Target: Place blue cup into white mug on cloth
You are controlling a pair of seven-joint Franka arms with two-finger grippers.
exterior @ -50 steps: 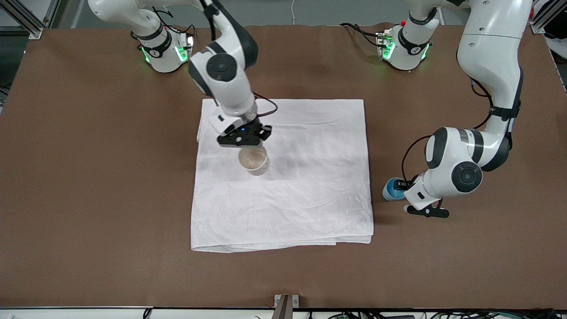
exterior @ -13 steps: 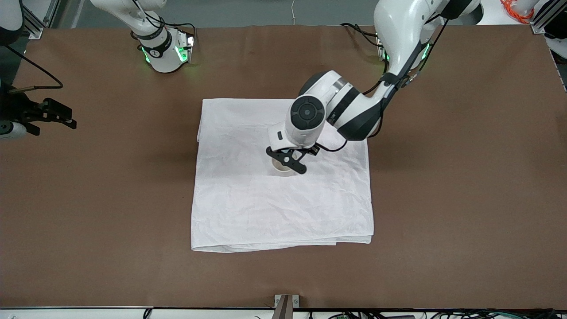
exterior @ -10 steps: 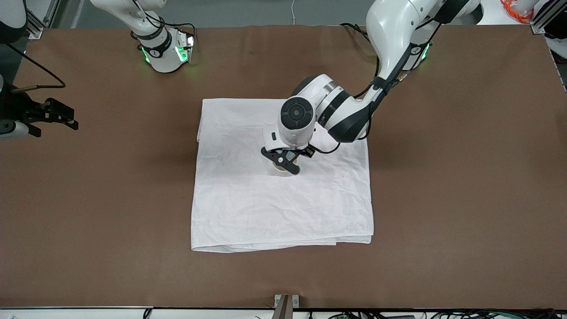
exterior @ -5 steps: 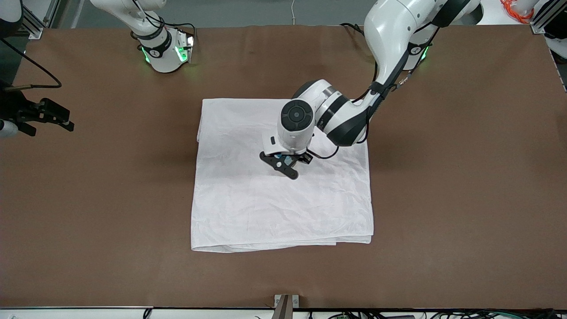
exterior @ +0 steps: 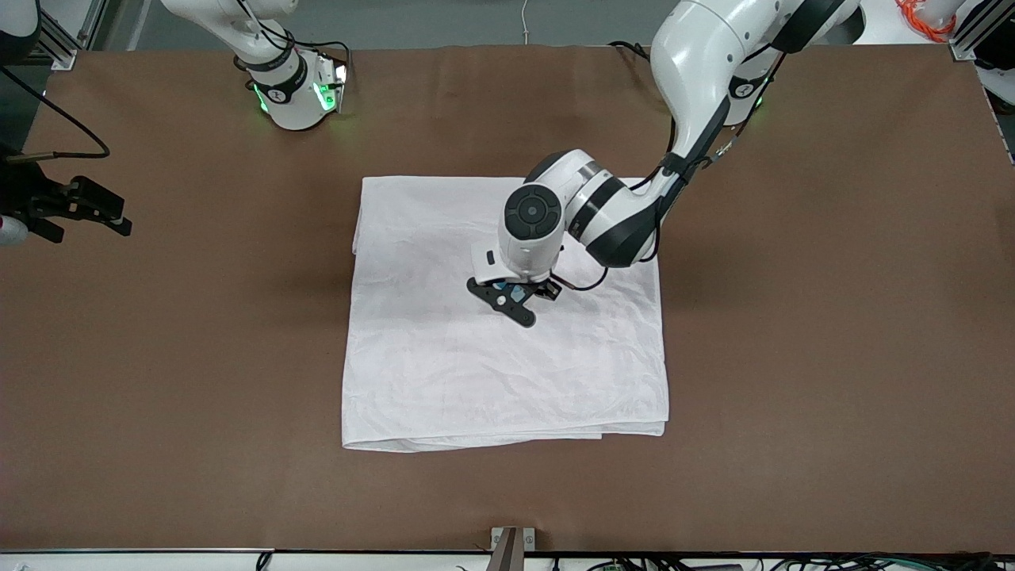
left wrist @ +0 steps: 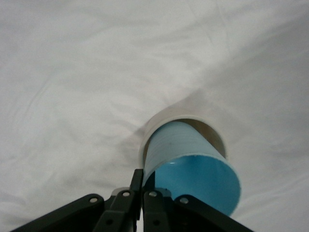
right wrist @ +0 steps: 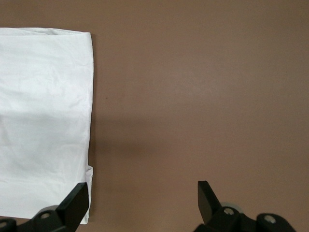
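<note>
Since about 3 s ago, the left gripper point(exterior: 514, 297) has carried the blue cup point(left wrist: 190, 169) over to the white mug point(left wrist: 186, 119) on the cloth point(exterior: 444, 381); its jaws grip the cup's rim, its base entering the mug. Next: lower, release. The right gripper point(exterior: 75, 208) waits open over the counter point(exterior: 793, 357).

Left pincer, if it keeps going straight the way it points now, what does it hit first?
Probably the mug: the left pincer grips the blue cup tilted into its mouth on the cloth; depth is unclear.
</note>
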